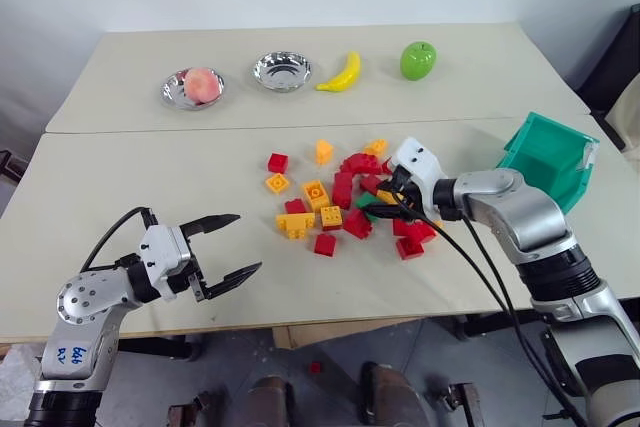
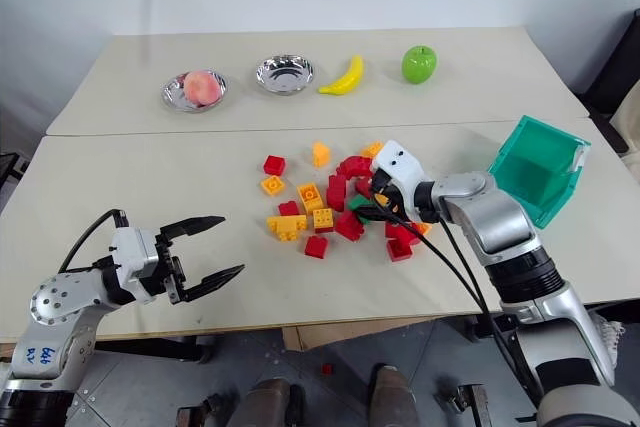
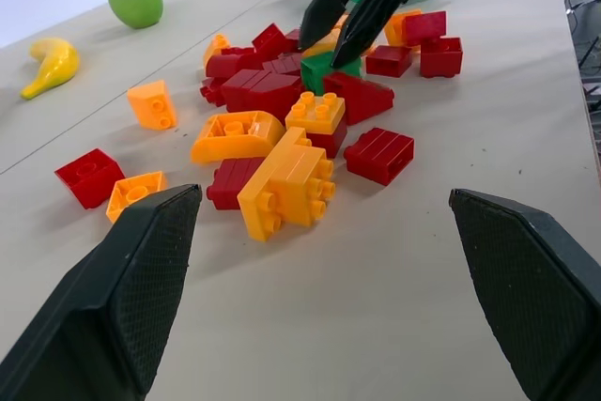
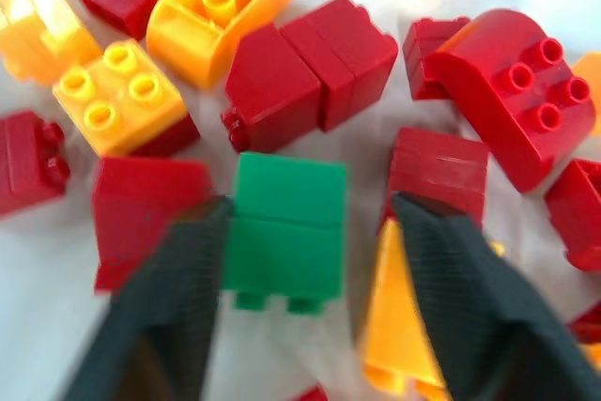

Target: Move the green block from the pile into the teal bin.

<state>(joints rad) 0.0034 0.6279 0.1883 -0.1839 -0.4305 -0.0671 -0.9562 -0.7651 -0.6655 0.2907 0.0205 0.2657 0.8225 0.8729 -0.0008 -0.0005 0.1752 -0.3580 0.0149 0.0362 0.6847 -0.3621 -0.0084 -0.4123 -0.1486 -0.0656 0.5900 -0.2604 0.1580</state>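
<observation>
Beige table (image 1: 120,207) bears brick pile (image 1: 340,197), teal bin (image 1: 550,159), bowls, fruit.

silver-grey metal arms w/ black joint bands, white wrist housings, left gripper (image 1: 228,247) & right gripper (image 3: 352,21) w/ black tapered fingers (image 3: 122,298), textured pads, black cables along both arms, screw ring and blue handwritten marks on left arm

Blue handwriting on the left arm (image 1: 78,355) — illegible — nothing else.
</observation>
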